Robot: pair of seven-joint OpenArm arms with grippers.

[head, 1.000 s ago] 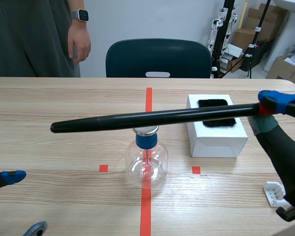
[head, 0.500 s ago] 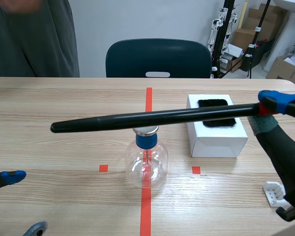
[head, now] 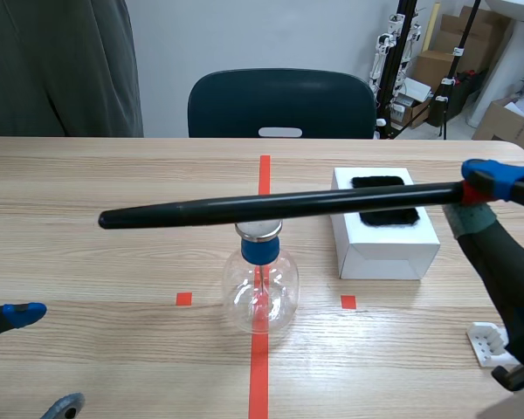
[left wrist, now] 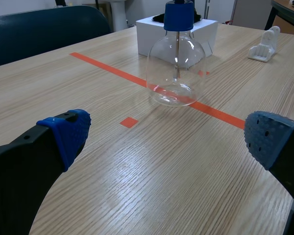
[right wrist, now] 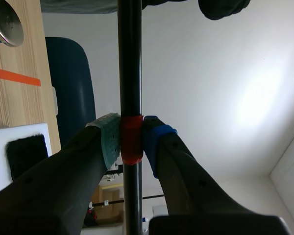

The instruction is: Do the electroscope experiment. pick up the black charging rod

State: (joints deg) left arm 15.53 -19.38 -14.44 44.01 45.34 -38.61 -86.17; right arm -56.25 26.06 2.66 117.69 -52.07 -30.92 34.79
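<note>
My right gripper (head: pixel 479 183) is shut on the long black charging rod (head: pixel 271 210), gripping it at a red band (right wrist: pixel 131 139) near its end. The rod lies nearly level above the table, its far tip reaching left past the electroscope. The electroscope is a clear glass flask (head: pixel 260 292) with a blue collar and a metal cap (head: pixel 258 231); the rod passes just above the cap. In the left wrist view the flask (left wrist: pixel 176 73) stands ahead of my open left gripper (left wrist: pixel 166 134), which rests low over the table at the near left (head: pixel 17 314).
A white box (head: pixel 384 229) with a black cloth patch on top stands right of the flask. A small white holder (head: pixel 487 342) sits at the near right. A dark chair (head: pixel 281 103) and a standing person (head: pixel 61 65) are beyond the far table edge.
The rod has shifted slightly right and tilted a little, its far tip now nearer the flask. The person's hand has left view. The left arm has not moved.
</note>
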